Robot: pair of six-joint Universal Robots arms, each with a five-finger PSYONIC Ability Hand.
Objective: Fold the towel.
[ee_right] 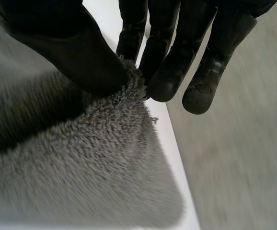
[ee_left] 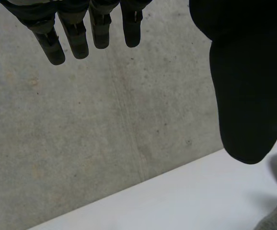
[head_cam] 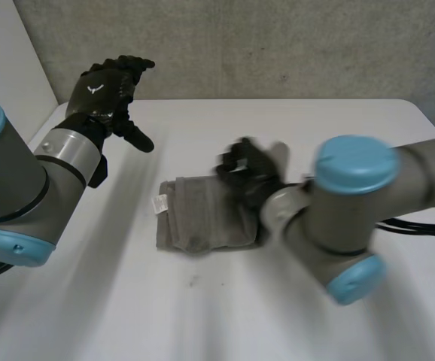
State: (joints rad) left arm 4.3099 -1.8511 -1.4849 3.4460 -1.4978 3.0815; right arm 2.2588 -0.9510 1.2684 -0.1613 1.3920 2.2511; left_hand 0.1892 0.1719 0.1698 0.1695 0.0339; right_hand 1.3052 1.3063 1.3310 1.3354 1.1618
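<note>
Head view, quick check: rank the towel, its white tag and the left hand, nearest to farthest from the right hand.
1. towel: pinched by the right hand at its right end.
2. white tag: on the towel's opposite, left end.
3. left hand: open, at the table's left rear.

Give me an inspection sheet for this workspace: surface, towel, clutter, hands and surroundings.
Surface: white table, with the towel lying near its middle.
Job's things: grey towel, folded into a compact bundle, with a white tag at its left edge.
Clutter: nothing seen.
Hands: right hand at the towel's right side, its thumb and fingers pinching the fluffy edge. Left hand held above the table at the far left, fingers straight, holding nothing.
Surroundings: grey concrete wall behind the table.
</note>
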